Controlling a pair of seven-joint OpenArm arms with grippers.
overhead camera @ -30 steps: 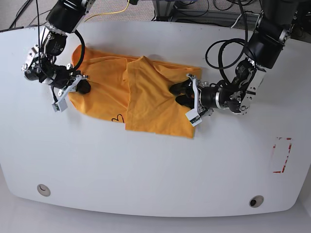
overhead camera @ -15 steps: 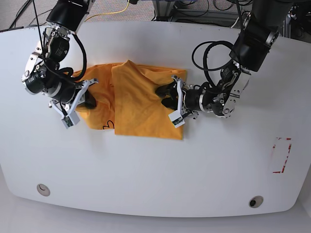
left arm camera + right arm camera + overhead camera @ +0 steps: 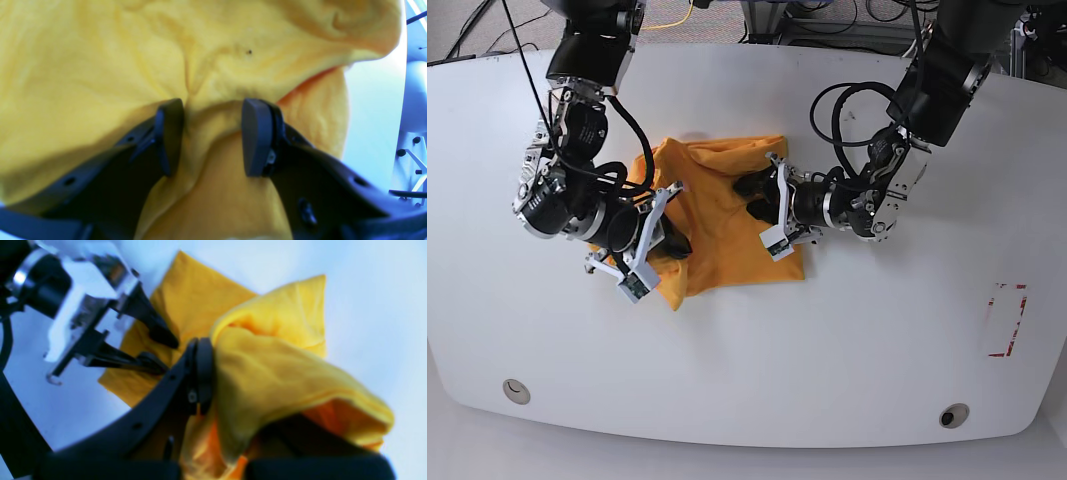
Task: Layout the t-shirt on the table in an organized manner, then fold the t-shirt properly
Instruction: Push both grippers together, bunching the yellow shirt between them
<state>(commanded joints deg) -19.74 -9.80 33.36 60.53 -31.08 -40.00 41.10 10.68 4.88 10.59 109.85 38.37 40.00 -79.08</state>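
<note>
Orange-yellow cotton t-shirt (image 3: 719, 220), wrinkled and bunched, lies on the large glossy white table (image 3: 827, 340) left of centre, between the two arms. The left gripper (image 3: 211, 136) has its dark fingers (image 3: 257, 136) parted with a fold of cloth pinched up between them. The right gripper (image 3: 233, 386) grips a gathered wad of the shirt, lifted off the tabletop; one finger (image 3: 200, 370) shows, the other hidden by fabric.

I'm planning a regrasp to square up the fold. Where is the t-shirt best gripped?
Probably the t-shirt at its free near-right corner, approached from the bare table side: that edge lies flat and clear of the left gripper and right gripper.
</note>
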